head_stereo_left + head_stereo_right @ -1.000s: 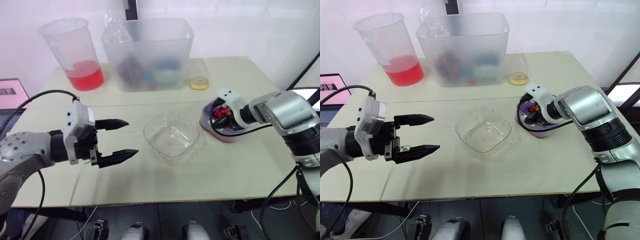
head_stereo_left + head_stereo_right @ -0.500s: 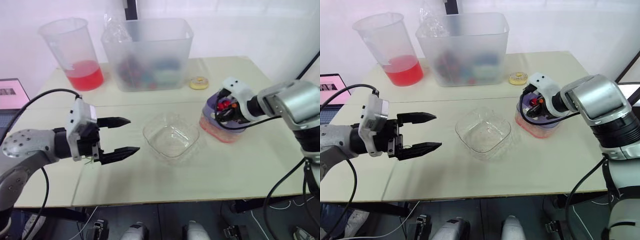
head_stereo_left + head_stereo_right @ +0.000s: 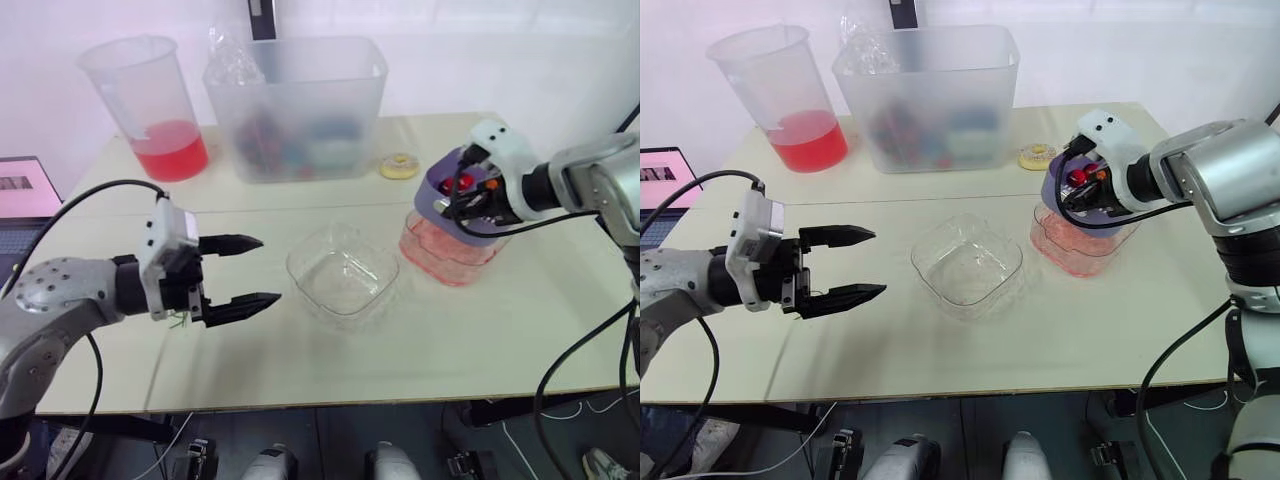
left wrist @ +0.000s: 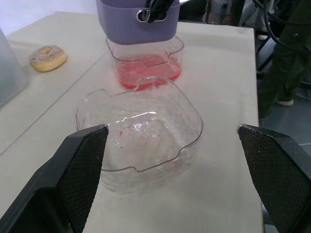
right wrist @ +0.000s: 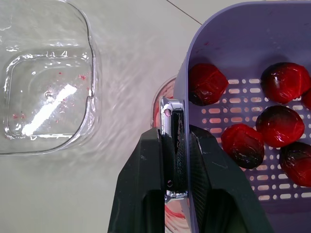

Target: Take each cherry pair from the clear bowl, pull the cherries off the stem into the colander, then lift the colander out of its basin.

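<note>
Colander: the purple colander (image 5: 228,39) is held up at the right of the head views, just above its basin and a little tilted. Its bottom is at about the height of the basin rim.
Cherries: several dark red cherries (image 5: 243,144) lie on the slotted floor of the colander.
Right gripper: the right gripper (image 5: 174,141) is clamped on the colander wall, with one finger outside and one inside.
Basin: the clear basin (image 4: 176,63) stands on the table under the colander, with red juice at its bottom.
Clear bowl: the clear bowl (image 3: 1000,285) is in the centre of the head views, just left of the basin. It holds only small red spots.
Left gripper: the left gripper (image 3: 876,263) hangs over the table at the left of the frame. Its fingers are wide apart, hold nothing, and point toward the bowl.
Table: the beige table (image 3: 970,360) carries everything.
Donut: a small sprinkled donut (image 3: 1037,156) lies behind the basin.
Frosted bin: a frosted bin (image 3: 930,95) stands at the top centre.
Pitcher: a pitcher (image 3: 780,95) with red liquid stands at the upper left.
</note>
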{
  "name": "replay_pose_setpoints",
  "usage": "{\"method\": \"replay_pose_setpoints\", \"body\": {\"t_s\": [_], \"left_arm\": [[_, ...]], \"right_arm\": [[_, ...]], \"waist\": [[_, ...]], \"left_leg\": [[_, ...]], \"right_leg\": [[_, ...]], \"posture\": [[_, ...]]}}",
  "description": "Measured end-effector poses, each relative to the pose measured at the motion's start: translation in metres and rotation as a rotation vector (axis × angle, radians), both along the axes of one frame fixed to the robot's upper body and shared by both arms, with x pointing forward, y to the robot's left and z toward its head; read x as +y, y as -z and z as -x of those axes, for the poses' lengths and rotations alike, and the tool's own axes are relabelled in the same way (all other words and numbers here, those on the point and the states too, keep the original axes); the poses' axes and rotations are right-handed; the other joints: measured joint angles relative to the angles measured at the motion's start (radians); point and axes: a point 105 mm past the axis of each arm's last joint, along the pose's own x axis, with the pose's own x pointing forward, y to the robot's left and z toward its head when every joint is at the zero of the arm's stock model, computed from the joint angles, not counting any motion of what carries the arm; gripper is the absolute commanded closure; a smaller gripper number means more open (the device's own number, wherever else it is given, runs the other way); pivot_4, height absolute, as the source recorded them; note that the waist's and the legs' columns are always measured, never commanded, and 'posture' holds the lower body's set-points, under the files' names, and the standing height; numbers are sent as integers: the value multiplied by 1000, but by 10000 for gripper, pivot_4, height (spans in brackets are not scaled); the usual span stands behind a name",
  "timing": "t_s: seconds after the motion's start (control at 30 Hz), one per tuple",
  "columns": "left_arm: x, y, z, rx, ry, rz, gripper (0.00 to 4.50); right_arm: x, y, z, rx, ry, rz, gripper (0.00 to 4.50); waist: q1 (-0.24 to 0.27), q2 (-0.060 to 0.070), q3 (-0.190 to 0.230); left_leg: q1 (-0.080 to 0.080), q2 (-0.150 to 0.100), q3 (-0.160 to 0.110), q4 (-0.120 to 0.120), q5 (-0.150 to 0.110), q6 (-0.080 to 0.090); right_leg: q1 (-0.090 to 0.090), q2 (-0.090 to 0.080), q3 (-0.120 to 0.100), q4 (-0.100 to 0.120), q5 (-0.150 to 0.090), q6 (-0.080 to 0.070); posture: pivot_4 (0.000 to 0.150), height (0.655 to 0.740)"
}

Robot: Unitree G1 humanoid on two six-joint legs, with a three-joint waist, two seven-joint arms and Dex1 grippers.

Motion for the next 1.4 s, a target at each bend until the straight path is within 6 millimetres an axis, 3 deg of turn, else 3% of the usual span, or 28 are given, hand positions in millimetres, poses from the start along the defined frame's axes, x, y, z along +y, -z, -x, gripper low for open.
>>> {"method": "replay_pose_setpoints", "body": {"t_s": [0.43,0.63,0.83,0.93,1.1,1.4], "left_arm": [[0,-1,-1,-2,14,3,0],[5,1,-2,6,-18,10,0],[14,4,-4,-1,-88,33,0],[15,8,-2,5,-106,40,0],[21,11,5,-1,-170,37,0],[23,10,14,-2,-215,46,0]], "right_arm": [[0,4,6,22,-18,-26,43271],[7,1,-4,-11,-74,12,43271],[56,-20,-39,-110,-292,69,43271],[76,-21,-53,-131,-397,128,43271],[108,2,-73,-101,-556,197,43271],[119,52,-86,-14,-633,253,43271]], "waist": [[0,0,0],[-4,0,0],[-30,0,0],[-36,0,0],[-53,0,0],[-58,0,0]], "left_leg": [[0,0,0,0,0,0],[0,0,0,0,0,0],[0,0,1,-3,0,0],[0,0,0,-6,0,-1],[0,0,-2,-7,1,-1],[1,1,-2,-7,1,-2]], "right_leg": [[0,0,0,0,0,0],[-1,0,0,0,0,0],[-1,0,0,0,0,0],[-2,0,0,-1,0,0],[-2,0,-1,0,0,0],[-3,0,-1,0,0,0]], "posture": [[1500,7400],[1500,7400],[1500,7400],[1500,7400],[1500,7400],[1500,7400]]}}
